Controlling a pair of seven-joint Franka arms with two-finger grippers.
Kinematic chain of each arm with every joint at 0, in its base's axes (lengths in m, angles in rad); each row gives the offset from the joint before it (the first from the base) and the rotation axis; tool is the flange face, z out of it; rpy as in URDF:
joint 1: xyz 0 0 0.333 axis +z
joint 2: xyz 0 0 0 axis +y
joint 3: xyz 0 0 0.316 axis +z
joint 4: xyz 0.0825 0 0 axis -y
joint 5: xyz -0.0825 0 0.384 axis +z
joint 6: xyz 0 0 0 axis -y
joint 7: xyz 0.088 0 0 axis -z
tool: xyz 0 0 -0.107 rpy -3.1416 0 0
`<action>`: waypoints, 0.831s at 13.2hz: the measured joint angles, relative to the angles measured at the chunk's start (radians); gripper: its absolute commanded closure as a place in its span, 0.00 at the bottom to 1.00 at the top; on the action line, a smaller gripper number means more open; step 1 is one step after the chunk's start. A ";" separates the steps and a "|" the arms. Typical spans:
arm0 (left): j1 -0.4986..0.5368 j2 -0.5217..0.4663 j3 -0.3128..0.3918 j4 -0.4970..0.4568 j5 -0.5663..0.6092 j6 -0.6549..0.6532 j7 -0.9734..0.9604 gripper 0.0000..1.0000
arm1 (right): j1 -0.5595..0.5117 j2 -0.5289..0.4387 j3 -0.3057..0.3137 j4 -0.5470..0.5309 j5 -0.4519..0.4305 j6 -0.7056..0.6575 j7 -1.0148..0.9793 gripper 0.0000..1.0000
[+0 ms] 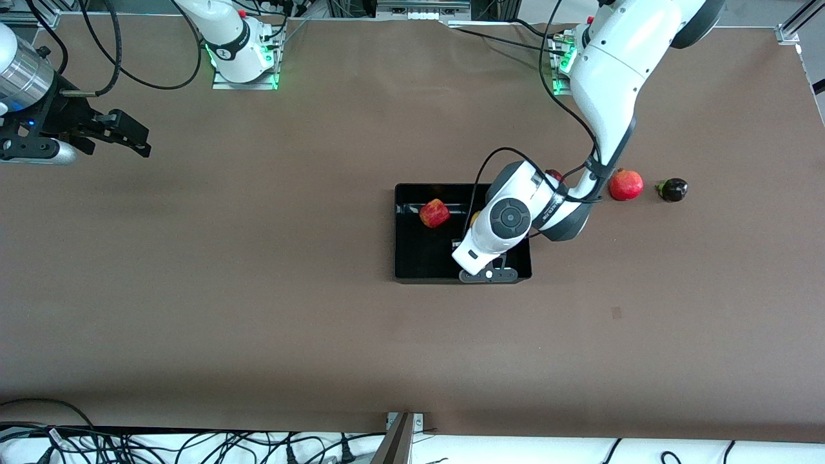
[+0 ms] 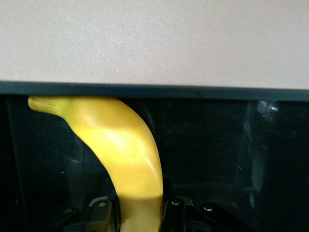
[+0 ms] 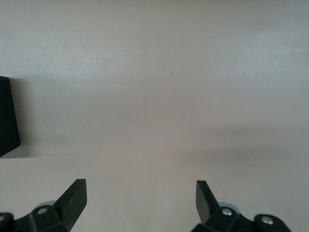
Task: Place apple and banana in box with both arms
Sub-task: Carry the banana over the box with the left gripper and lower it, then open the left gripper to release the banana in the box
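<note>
The black box (image 1: 406, 264) sits mid-table with the red apple (image 1: 435, 213) lying inside it, near the wall nearest the robots' bases. My left arm reaches down into the box, and its wrist covers most of the banana (image 1: 475, 218). In the left wrist view my left gripper (image 2: 140, 212) is shut on the yellow banana (image 2: 130, 154), whose tip points at the box wall (image 2: 193, 91). My right gripper (image 1: 132, 138) hangs open and empty over bare table at the right arm's end. Its fingertips (image 3: 77, 193) stand wide apart, with a corner of the box (image 3: 7, 121) in sight.
A red pomegranate (image 1: 626, 185) and a dark purple fruit (image 1: 673, 189) lie on the table toward the left arm's end. Another red fruit (image 1: 553, 174) shows partly under the left arm. Cables run along the table edge nearest the front camera.
</note>
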 measured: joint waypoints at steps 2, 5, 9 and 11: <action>0.000 0.011 0.000 0.000 0.002 0.009 -0.006 0.11 | 0.000 0.000 0.000 0.000 0.000 0.000 0.000 0.00; 0.001 0.004 0.000 0.006 0.002 -0.009 -0.030 0.00 | 0.000 0.000 0.000 0.000 0.000 0.000 0.000 0.00; 0.044 -0.141 0.001 0.057 0.002 -0.302 -0.055 0.00 | 0.000 0.000 -0.001 0.000 0.000 0.000 0.000 0.00; 0.113 -0.280 0.002 0.072 0.001 -0.461 -0.055 0.00 | 0.000 0.001 -0.001 0.001 0.000 0.000 0.000 0.00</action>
